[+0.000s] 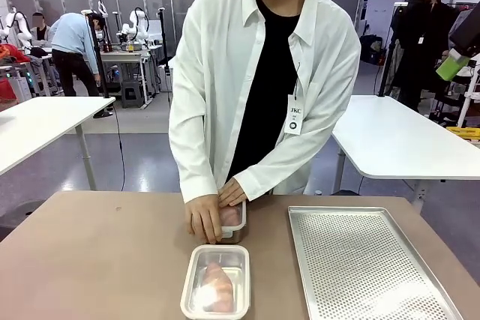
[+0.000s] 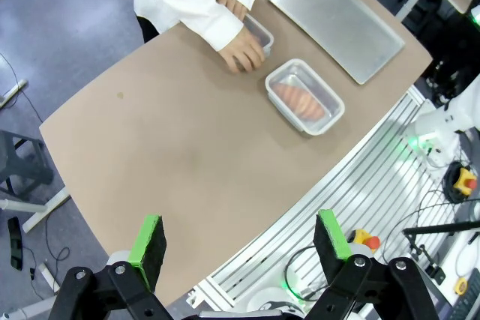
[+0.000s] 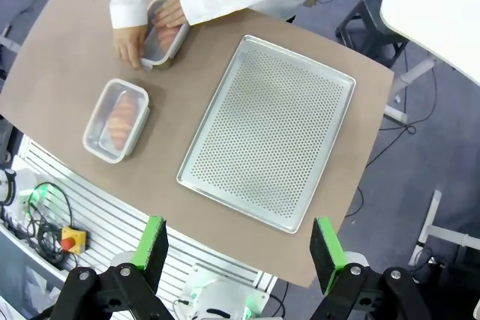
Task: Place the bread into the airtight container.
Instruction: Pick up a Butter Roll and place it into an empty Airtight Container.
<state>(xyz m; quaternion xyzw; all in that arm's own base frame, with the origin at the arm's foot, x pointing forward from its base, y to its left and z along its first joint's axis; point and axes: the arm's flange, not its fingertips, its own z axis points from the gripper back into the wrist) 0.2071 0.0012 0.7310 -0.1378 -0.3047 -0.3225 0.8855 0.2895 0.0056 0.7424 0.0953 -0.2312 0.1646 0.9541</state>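
The bread (image 1: 216, 287) already lies inside a clear airtight container (image 1: 190, 295) with a white rim, near the robot's edge of the table (image 1: 97, 260). I cannot tell whether a lid is on it. Just beyond this container, on the person's side, stands a second container (image 1: 237, 224), and both of the person's hands (image 1: 204, 218) hold it; something pinkish is inside, maybe bread too. So the task looks nearly done, as far as I can judge, and perhaps only the closing remains.

Beside the near container, toward the robot's right, lies a large perforated metal tray (image 3: 274, 129), with nothing on it.

The left gripper (image 2: 244, 251) hangs high above the table with its green pads wide apart, holding nothing. The right gripper (image 3: 240, 249) is the same, wide and empty. The person's hands, close behind the near container, could be in the way of a reach.
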